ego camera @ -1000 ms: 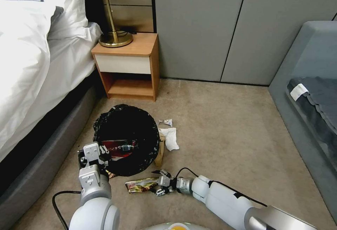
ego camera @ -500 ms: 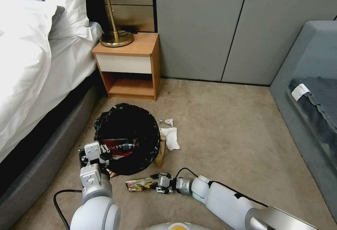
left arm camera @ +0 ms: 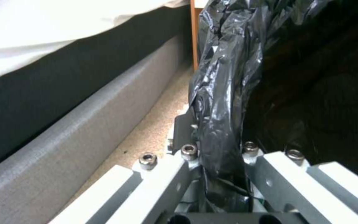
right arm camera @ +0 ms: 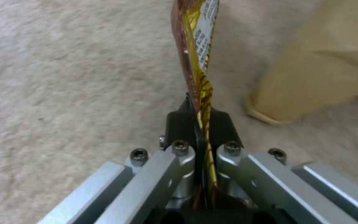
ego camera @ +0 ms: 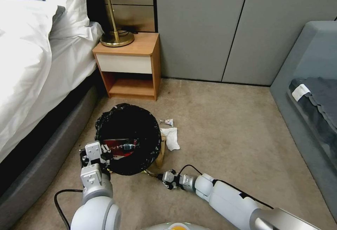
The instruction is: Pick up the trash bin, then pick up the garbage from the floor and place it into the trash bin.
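**Both pincers gripping: bin liner on the left, snack wrapper on the right**

Down on the beige carpet [ego camera: 224, 128], the trash bin [ego camera: 128, 138] is sitting between the bed [ego camera: 31, 65] and the crumpled white tissue [ego camera: 171, 137], a little in front of the wooden nightstand [ego camera: 128, 66]. Its crinkly black liner bag [left arm camera: 220, 93] is folding over the rim, and a red-and-white wrapper [ego camera: 117, 145] is lying inside it. The left pincer [ego camera: 96, 158] is reaching in at the bin's near rim; in the left wrist view its fingers are pressing together on a bunched fold of the liner, so it is pinching the rim.

The right pincer [ego camera: 165, 179] is working low over the carpet, just beside the bin's near right edge. In the right wrist view its fingers [right arm camera: 220, 124] are clamping on one end of a yellow-and-brown snack wrapper [right arm camera: 197, 53], which is sticking out away from the wrist, clear of the carpet. A brown paper bag [right arm camera: 324, 71] is lying close beside it, up against the bin.

A small scrap of white wrapper [ego camera: 167, 121] is resting on the carpet just beyond the tissue, near the bin.
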Controlling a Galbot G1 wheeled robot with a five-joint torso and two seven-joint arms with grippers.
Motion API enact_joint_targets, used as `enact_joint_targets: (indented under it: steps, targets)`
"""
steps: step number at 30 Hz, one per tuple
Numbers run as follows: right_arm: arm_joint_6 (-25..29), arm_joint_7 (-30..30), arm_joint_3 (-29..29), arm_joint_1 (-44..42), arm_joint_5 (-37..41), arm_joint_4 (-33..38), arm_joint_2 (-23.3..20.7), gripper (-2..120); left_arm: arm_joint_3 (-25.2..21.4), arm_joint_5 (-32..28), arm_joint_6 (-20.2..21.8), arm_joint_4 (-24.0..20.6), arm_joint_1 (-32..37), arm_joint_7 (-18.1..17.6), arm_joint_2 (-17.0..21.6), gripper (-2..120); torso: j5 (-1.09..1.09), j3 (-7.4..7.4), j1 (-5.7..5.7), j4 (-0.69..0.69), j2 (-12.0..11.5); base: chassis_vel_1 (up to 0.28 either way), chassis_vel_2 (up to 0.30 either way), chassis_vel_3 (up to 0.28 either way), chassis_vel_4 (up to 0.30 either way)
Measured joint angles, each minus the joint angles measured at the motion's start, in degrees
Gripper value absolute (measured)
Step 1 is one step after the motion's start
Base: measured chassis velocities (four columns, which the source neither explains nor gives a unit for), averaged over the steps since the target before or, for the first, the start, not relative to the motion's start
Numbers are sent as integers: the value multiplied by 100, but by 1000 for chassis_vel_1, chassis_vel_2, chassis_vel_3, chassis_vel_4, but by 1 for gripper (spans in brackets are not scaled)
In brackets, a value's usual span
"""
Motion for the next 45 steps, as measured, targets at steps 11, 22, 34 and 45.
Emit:
enact_joint_targets:
  steps: [11, 22, 34, 45]
  targets:
    - [-8, -101, 1245, -1019, 252, 1097, -303, 0, -142, -99, 32, -161, 177, -11, 157, 1, 4, -1, 0, 1, 0, 0, 0, 0, 0]
    - [7, -29, 2564, -1892, 702, 2146, -603, 0, -191, -292, 51, -416, 213, -65, 254, 1, 3, -1, 0, 1, 0, 0, 0, 0, 0]
    - [-68, -26, 4529, -2719, 1540, 5085, -722, 0, -89, -407, -31, -436, 343, -142, 426, 1, 3, -1, 0, 1, 0, 0, 0, 0, 0]
    - [-626, 158, 3735, -2688, 1429, 7555, -1562, 0, 231, -203, -59, -186, 377, -144, 407, 1, 4, -1, 0, 1, 0, 0, 0, 0, 0]
